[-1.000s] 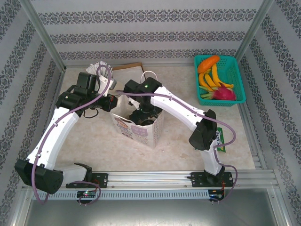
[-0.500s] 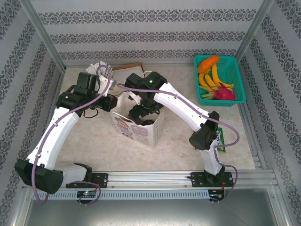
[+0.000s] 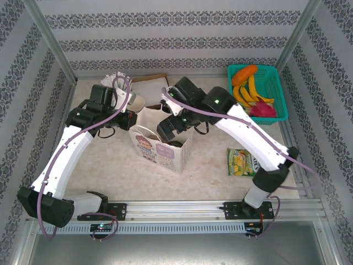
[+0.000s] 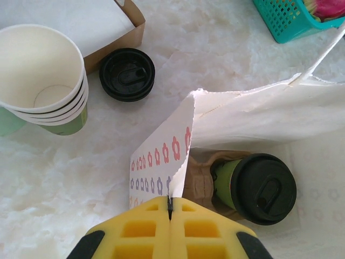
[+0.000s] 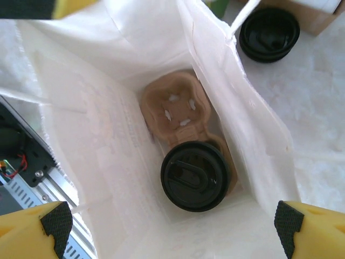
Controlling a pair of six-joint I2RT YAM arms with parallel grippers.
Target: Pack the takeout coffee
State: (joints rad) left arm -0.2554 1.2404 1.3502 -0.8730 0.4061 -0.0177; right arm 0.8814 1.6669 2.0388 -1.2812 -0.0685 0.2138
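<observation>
Top external: paper bag (image 3: 161, 150) stands open on the worktop (image 3: 110, 165) between the two arms. Left end effector (image 3: 130, 120) sits at the bag's left rim. Right end effector (image 3: 169, 128) hangs over the mouth.

Left wrist: left end effector is clenched on the bag's printed edge, with a thin fold of paper between the yellow pads (image 4: 145, 232). Coffee cup (image 4: 257, 189), black lid on, stands upright inside the bag in one pocket of a cardboard carrier (image 4: 197, 171).

Right wrist: right end effector is spread wide, grasping nothing, looking straight down on the cup's lid. Carrier's second pocket is empty.

Risk, as judged: the pinch is on thin paper, so a tug could tear the rim or drag the bag over and tip the cup. Spread fingers could catch the bag wall on a move out.
</observation>
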